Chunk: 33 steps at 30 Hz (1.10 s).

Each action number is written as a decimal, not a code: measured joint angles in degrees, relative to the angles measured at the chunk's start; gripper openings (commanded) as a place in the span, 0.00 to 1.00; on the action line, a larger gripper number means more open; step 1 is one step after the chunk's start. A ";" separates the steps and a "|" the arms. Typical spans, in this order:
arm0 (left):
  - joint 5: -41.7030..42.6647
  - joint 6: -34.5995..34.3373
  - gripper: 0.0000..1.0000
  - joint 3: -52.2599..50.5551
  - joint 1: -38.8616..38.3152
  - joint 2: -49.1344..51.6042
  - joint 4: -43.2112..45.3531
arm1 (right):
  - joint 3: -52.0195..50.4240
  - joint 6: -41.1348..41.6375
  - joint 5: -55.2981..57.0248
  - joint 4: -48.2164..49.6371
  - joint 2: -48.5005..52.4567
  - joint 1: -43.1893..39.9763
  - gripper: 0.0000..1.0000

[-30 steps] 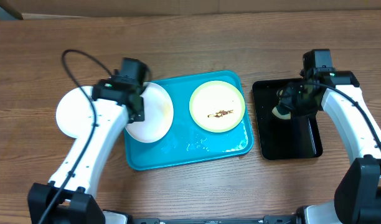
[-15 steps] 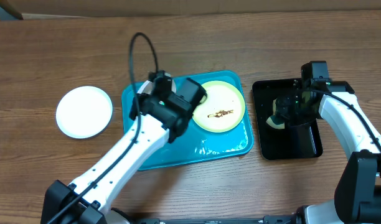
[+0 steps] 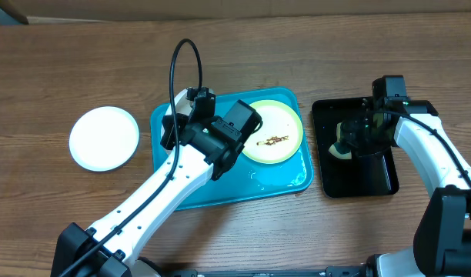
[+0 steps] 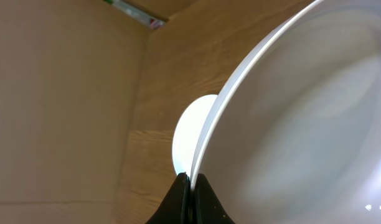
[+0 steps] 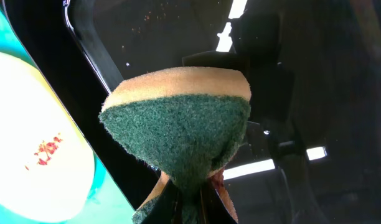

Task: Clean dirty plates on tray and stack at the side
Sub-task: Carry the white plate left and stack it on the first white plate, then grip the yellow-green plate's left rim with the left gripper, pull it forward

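My left gripper (image 4: 192,180) is shut on the rim of a white plate (image 4: 302,124), which it holds tilted on edge above the left part of the turquoise tray (image 3: 220,188). In the overhead view this gripper (image 3: 172,131) is mostly under its own arm. A second white plate (image 3: 105,138) lies on the table left of the tray. A green-rimmed plate (image 3: 275,132) with a brown smear lies in the tray's right half. My right gripper (image 5: 189,190) is shut on a green and yellow sponge (image 5: 178,130) over the black tray (image 3: 355,173).
The left arm stretches diagonally from the front edge across the blue tray. Water drops glint on the tray's front right part (image 3: 285,181). The narrow black tray sits close to the blue tray's right side. A cardboard wall (image 4: 60,99) stands behind the table.
The left arm has swung farther over the tray. The white plate that it already held over the tray's left half now stands on edge in its grip. The right gripper shifted slightly.
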 measured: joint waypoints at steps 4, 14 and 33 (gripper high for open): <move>4.90 -0.39 0.04 0.00 5.70 0.00 0.17 | 0.00 0.00 0.00 -0.11 0.00 0.00 0.04; 36.09 0.33 0.04 2.51 37.99 0.00 4.24 | 0.00 -0.17 0.00 -0.50 0.00 0.00 0.04; 58.01 1.60 0.40 2.56 65.33 7.67 10.54 | 0.00 -0.22 0.00 -0.70 0.00 0.00 0.04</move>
